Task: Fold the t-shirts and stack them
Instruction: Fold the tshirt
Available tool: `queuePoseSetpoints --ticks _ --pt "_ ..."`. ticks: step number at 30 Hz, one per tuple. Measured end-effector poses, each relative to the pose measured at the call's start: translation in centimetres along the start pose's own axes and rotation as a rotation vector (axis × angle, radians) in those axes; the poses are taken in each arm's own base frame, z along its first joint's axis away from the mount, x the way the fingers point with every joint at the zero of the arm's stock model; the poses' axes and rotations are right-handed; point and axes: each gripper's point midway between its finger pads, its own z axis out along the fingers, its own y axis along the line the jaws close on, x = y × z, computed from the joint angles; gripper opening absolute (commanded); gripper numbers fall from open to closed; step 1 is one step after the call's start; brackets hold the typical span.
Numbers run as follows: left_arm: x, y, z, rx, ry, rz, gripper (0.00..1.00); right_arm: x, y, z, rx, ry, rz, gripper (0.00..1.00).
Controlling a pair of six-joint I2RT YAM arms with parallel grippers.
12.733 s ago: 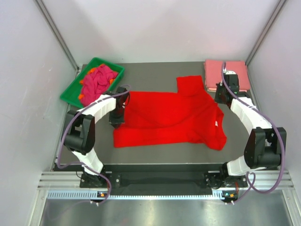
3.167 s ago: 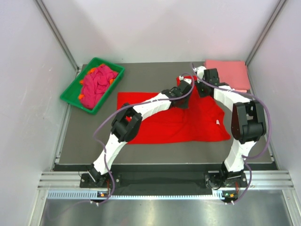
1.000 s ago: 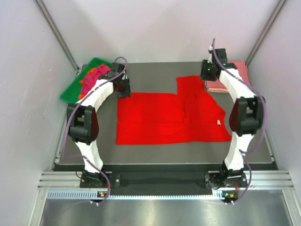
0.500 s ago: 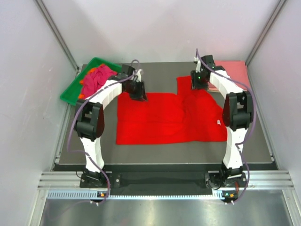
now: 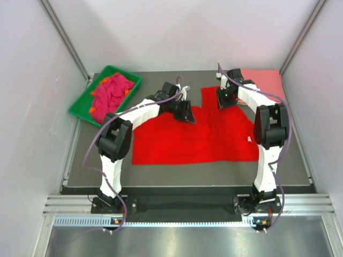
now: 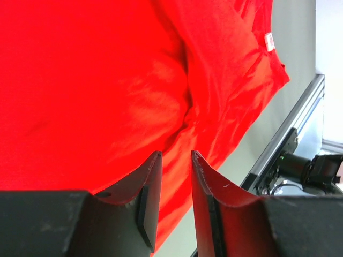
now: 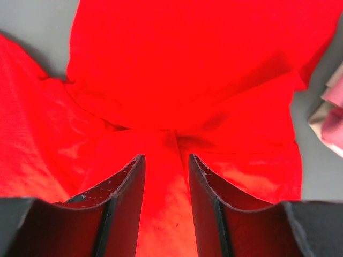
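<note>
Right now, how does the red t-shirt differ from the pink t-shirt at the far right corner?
The red t-shirt lies spread open, with wrinkles; the pink t-shirt is folded into a neat rectangle. The red t-shirt fills the middle of the table; the pink t-shirt takes only a corner. The red t-shirt is vivid, the pink t-shirt pale. Both lie flat on the table.

Overhead camera looks down; both wrist cameras view the red t-shirt closely.
</note>
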Motion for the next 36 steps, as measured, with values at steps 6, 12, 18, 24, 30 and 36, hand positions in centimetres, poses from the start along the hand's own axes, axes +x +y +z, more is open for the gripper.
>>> queuePoseSetpoints --ticks 6,12,18,24,30,36 --pt "0.8 -0.7 4.3 0.025 0.031 -0.013 0.33 0.3 -0.3 0.8 0.003 0.007 -0.02 0.39" --pt "1.9 -1.3 7.3 0.035 0.054 -0.026 0.33 0.0 -0.4 0.9 0.004 -0.005 -0.035 0.38" --pt "0.7 -2.3 8.7 0.053 0.027 -0.018 0.33 0.2 -0.3 1.7 -0.005 0.002 -0.035 0.38" --pt "-0.2 -2.8 9.7 0.079 -0.004 -0.018 0.33 0.8 -0.4 2.8 -0.01 0.018 -0.037 0.02" --pt "0.3 -2.5 11.3 0.084 0.009 -0.032 0.34 0.7 -0.7 2.4 0.016 0.007 -0.021 0.0" --pt "1.0 -4.2 12.0 0.108 0.019 0.0 0.34 2.3 -0.9 -1.4 0.076 0.001 0.014 0.0"
